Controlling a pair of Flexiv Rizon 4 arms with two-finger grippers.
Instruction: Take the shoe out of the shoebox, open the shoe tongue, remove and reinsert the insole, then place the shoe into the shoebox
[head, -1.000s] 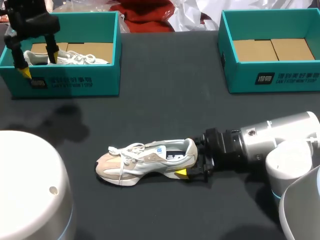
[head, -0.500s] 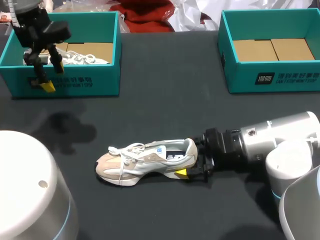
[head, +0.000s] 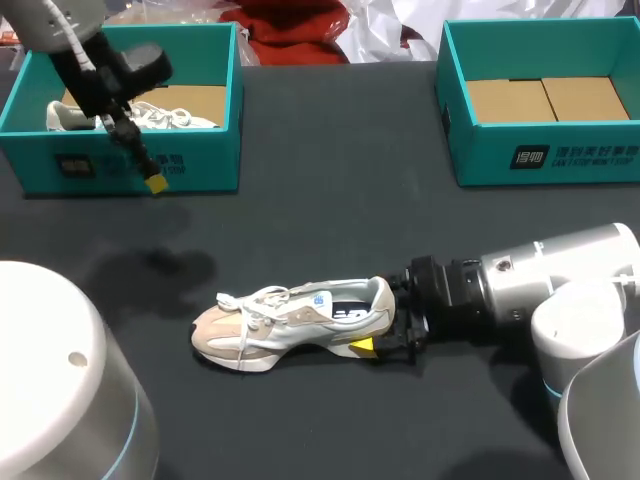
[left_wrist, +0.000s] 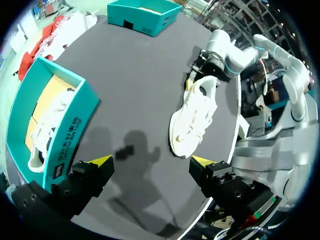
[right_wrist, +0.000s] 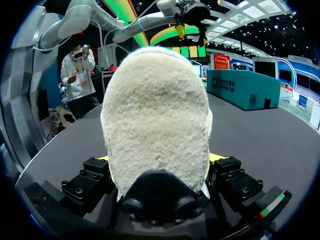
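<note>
A black bench (head: 330, 180) carries, at its far left, a teal box (head: 205, 165) holding a second white sneaker (head: 180, 119).

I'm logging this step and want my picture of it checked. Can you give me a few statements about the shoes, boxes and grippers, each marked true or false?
1. The right gripper clamps the heel of the shoe. True.
2. The left gripper holds a shoe. False: it is open and empty, near the left box.
3. The left box holds another shoe. True.
4. The right box holds a shoe. False: only its cardboard floor shows.
5. The clamped shoe lies upside down. False: it stands on its sole.
</note>
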